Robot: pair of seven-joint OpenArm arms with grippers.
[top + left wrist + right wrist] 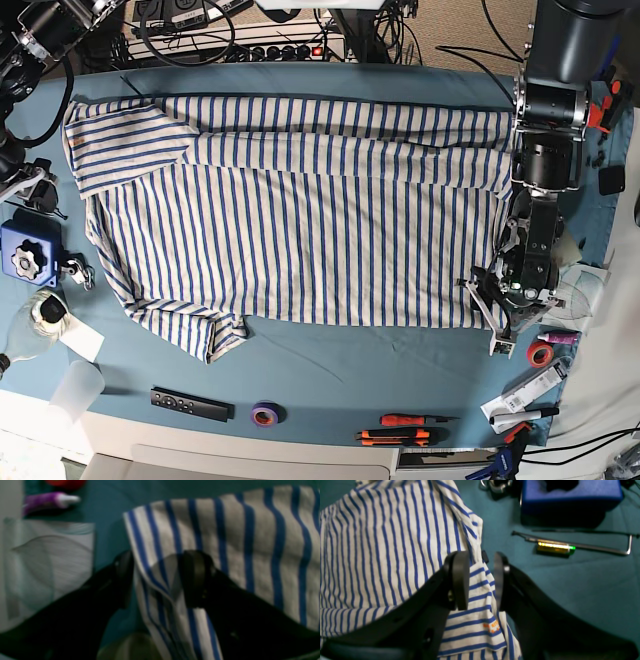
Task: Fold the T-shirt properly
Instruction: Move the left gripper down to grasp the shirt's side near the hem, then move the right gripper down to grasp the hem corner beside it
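Observation:
The T-shirt [300, 220], white with thin blue stripes, lies spread flat across the teal tablecloth [360, 365]. My left gripper [493, 320] is at its lower right corner. In the left wrist view this gripper [160, 560] is open, with a folded edge of the T-shirt [250, 542] running between its fingers. My right gripper [480, 557] is open too. Its fingers hover high above the table by a sleeve edge of the T-shirt [382, 542], near a small orange mark [492, 626]. In the base view the right gripper is at the left edge.
A purple tube [50, 501] and clear plastic [47, 562] lie beside the left gripper. In the upper right of the right wrist view are a blue box [570, 502], a battery [555, 548] and a hex key [582, 545]. A remote [190, 403], tape roll [265, 413] and screwdrivers [400, 428] line the front edge.

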